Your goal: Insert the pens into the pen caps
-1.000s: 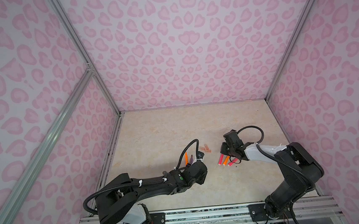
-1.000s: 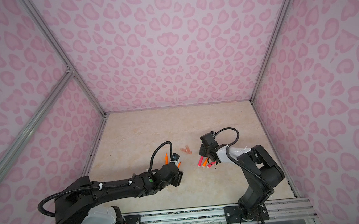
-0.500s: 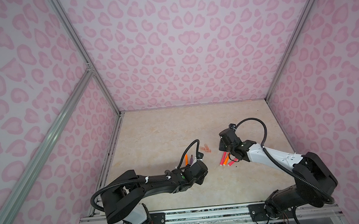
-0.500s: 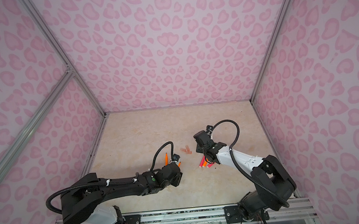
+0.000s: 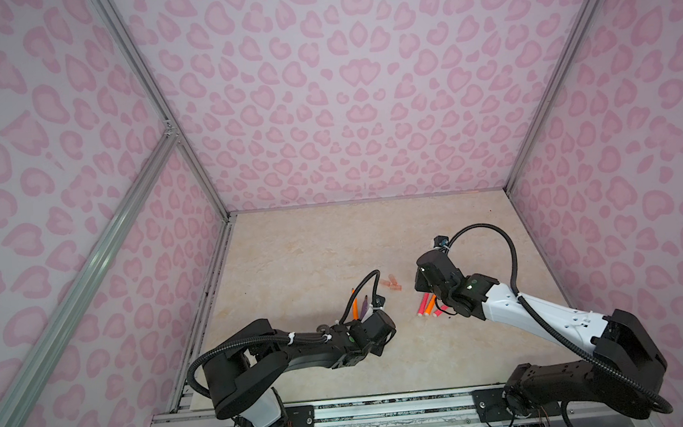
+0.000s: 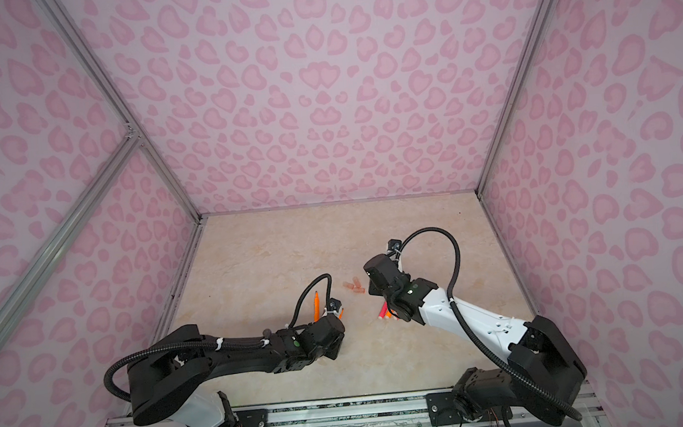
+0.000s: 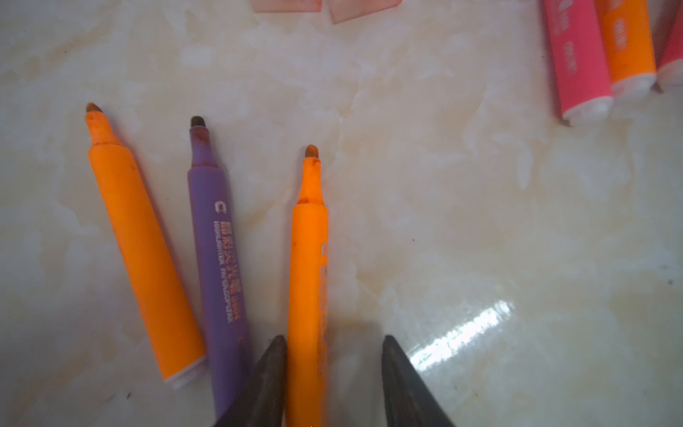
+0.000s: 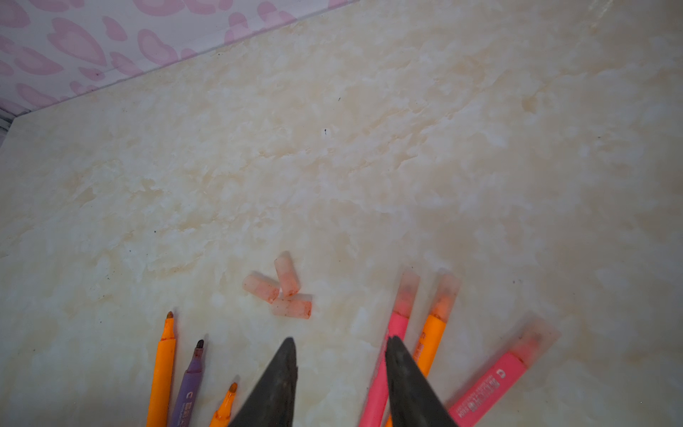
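**Left jaws straddle an orange pen; right jaws spread above the table**

Top views: The uncapped pens (image 5: pixel 355 305) (image 6: pixel 317 306) lie beside the left wrist. The loose caps (image 5: pixel 391 283) (image 6: pixel 354 286) sit mid-table (image 5: pixel 313 246). The capped pens (image 5: pixel 427 306) (image 6: pixel 385 312) lie under the right wrist. The wrists hide both sets of fingers.

Left wrist: The left gripper (image 7: pixel 332 338) is spread around one orange pen (image 7: pixel 306 277). One finger is against the barrel, and a gap shows at the other. The purple pen (image 7: pixel 218 277) lies just beside it, and the second orange pen (image 7: pixel 144 258) lies beyond that. All three tips are bare.

Right wrist: The right gripper (image 8: pixel 340 339) is spread, with table and part of a pink capped pen in view between its fingers. Three loose caps (image 8: pixel 286 277) lie clustered and touching ahead of it. One finger overlaps the pink capped pen (image 8: pixel 397 325) in this view, but is well clear of it.
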### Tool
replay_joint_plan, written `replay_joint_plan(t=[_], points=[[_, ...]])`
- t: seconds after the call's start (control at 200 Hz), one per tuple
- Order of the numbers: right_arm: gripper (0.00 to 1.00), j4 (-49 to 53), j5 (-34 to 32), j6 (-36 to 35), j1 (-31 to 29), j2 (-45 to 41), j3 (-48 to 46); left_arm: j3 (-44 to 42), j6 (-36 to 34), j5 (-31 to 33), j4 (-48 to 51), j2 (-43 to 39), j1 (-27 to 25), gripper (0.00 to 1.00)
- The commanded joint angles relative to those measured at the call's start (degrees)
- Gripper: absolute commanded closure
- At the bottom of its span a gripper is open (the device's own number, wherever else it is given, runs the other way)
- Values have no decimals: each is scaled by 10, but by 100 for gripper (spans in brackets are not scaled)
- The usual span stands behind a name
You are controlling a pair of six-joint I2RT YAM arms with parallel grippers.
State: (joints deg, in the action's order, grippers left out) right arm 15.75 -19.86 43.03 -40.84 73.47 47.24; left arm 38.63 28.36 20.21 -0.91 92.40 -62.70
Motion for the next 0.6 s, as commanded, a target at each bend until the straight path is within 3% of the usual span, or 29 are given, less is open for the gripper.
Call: replay_joint_plan(t=[0.0,0.09,0.225,0.595], points=[[59,-12,-11,17,-4,-23,-20,-3,7,-5,8,11,1,65],[59,-23,-10,25,-10,-51,-39,-3,8,-4,6,15,1,77],[59,-78,15,38,-19,-94,-85,-6,8,0,-1,6,0,87],[47,-288,109,102,-49,-138,-194,20,-11,-37,-17,-66,11,91]])
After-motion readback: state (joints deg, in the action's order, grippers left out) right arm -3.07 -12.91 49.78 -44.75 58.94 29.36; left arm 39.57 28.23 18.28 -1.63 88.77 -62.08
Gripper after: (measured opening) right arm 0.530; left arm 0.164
